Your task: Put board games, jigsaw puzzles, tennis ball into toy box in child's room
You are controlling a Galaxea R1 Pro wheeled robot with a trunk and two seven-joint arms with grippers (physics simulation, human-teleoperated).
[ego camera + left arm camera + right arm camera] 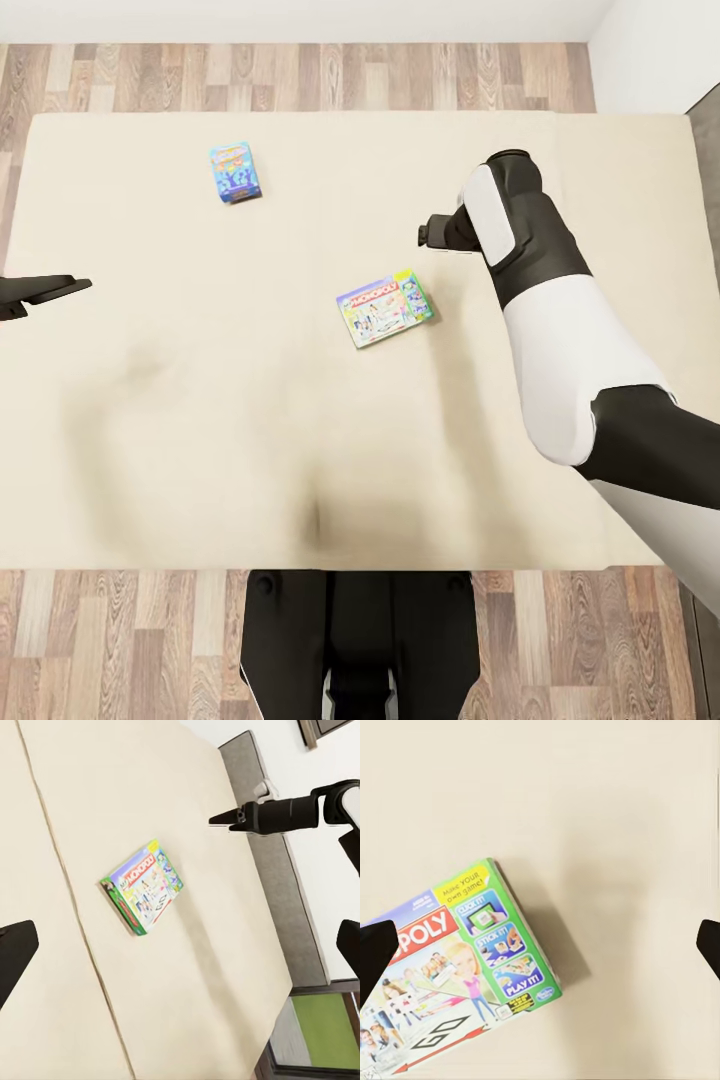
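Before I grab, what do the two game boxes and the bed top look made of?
Monopoly box: likely glossy printed cardboard, with crisp edges and bright artwork. Blue box: looks the same, though smaller and less clear. Bed top: matte cream fabric, probably soft, with a seam showing in the left wrist view.

On bed (180, 430): two board games, well apart. Small board game (236, 171) toward far left part; white board game (385, 308) nearer centre, lying flat, slightly rotated. Right gripper (424, 236) above bed, just beyond and right of white board game. Left gripper (70, 288) over left edge. Floor (300, 75) beyond far side and before near side.
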